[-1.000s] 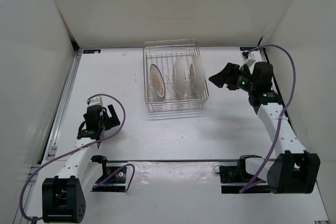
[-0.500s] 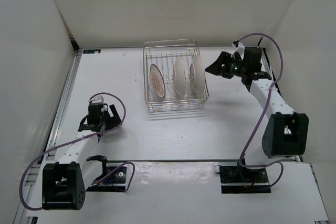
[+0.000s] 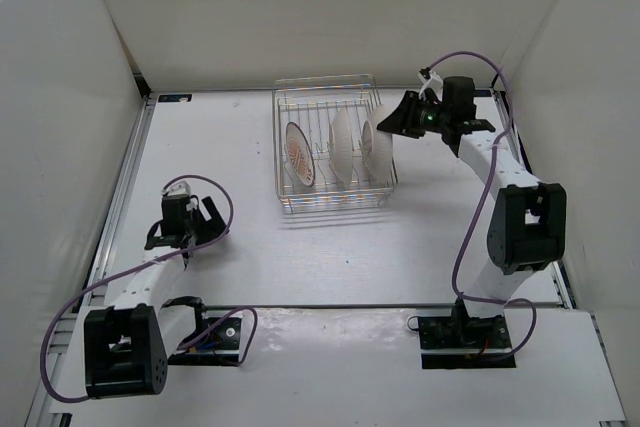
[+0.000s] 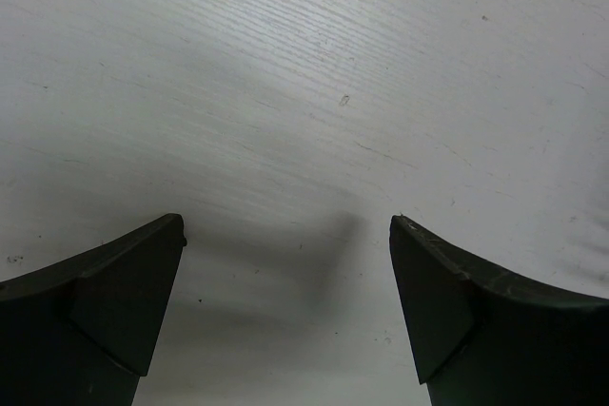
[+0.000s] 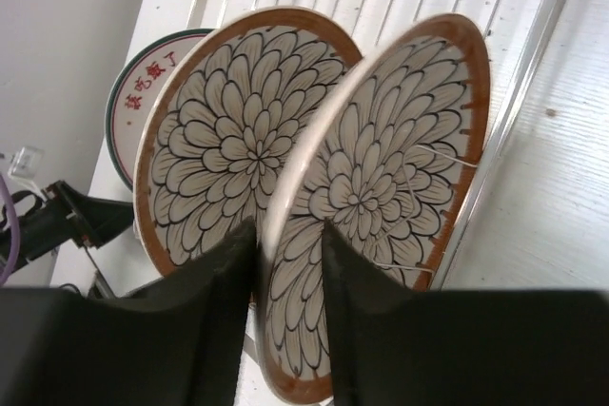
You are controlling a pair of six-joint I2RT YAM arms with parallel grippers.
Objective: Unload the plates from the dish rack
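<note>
The dish rack (image 3: 325, 82) of silver wire stands at the back centre with three plates upright in it. In the top view these are an orange-patterned plate (image 3: 299, 155) on the left, a middle plate (image 3: 341, 147) and a right plate (image 3: 376, 142). In the right wrist view the right plate (image 5: 381, 187) and the middle plate (image 5: 228, 130) show petal faces, and a pale one (image 5: 143, 92) stands behind them. My right gripper (image 5: 288, 235) (image 3: 395, 127) is closing on the right plate's rim, one finger on each side. My left gripper (image 4: 285, 222) (image 3: 187, 239) is open over bare table.
White walls close in the table on the left, back and right. The rack's wire side (image 5: 519, 73) runs just right of the right plate. A metal rail (image 3: 125, 177) lines the left edge. Cable loops hang from both arms.
My right arm has swung in to the rack's right end and its jaws have narrowed onto the right plate's rim. The left arm has barely moved, still open.
</note>
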